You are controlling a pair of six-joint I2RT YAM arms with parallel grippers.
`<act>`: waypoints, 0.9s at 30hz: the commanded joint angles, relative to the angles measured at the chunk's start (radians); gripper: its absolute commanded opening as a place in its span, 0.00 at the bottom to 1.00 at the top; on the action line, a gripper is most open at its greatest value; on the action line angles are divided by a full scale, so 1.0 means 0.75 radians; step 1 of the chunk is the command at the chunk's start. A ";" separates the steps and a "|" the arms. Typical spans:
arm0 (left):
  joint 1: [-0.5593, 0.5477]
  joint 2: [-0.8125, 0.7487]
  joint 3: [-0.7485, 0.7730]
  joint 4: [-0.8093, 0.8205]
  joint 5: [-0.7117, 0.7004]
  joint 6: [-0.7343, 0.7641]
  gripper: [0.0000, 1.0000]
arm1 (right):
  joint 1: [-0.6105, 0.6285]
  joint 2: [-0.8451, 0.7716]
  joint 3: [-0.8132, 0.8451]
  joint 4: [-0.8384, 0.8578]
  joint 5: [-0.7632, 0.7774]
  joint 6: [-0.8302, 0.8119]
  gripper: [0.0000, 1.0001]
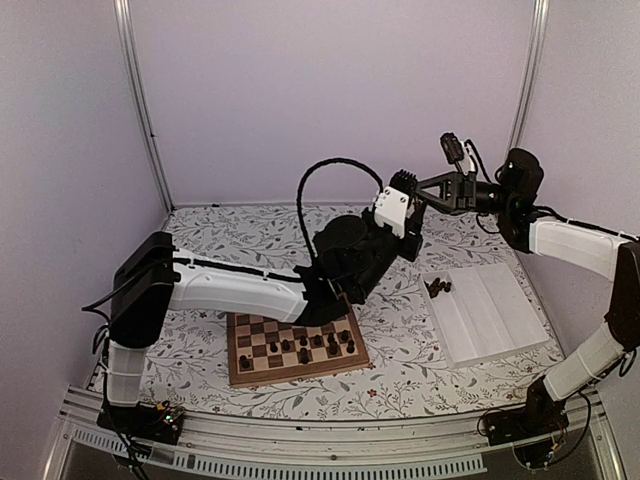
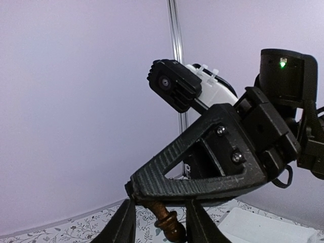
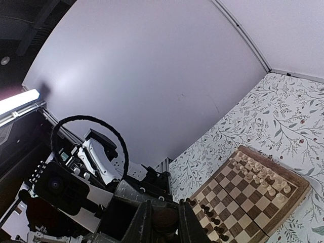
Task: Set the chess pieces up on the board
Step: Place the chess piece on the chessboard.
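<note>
Dark brown turned-wood chess piece [image 2: 168, 224] pinched by right claw [image 3: 163, 221] — free end held between left claw [image 2: 161, 225]'s part-open jaws.

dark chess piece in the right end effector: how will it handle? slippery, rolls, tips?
The dark chess piece looks like turned, glossy wood: probably rigid and light, but it may slip or pivot in the right end effector, which grips only one end. Its round profile suggests it would roll if dropped sideways.

one board [image 1: 300, 370], one white tray [image 1: 495, 315], two arms [image 1: 230, 290] [image 1: 575, 245], chess pieces [image 1: 333, 349] too small to count
</note>
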 commanded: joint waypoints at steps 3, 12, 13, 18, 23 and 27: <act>0.046 0.029 0.072 -0.096 -0.042 -0.115 0.41 | 0.011 -0.042 -0.026 0.088 -0.064 0.030 0.06; 0.058 0.025 0.074 -0.148 -0.013 -0.180 0.36 | 0.010 -0.039 -0.035 0.118 -0.068 0.034 0.07; 0.060 0.025 0.074 -0.161 -0.005 -0.196 0.34 | 0.009 -0.038 -0.035 0.121 -0.070 0.032 0.07; 0.069 0.003 0.054 -0.173 0.044 -0.209 0.20 | 0.011 -0.041 -0.046 0.121 -0.065 0.026 0.07; 0.081 -0.067 0.040 -0.282 0.090 -0.217 0.10 | -0.004 -0.048 -0.028 0.023 -0.091 -0.047 0.26; 0.109 -0.210 0.017 -0.553 0.177 -0.204 0.06 | -0.122 -0.082 0.006 -0.159 -0.145 -0.232 0.44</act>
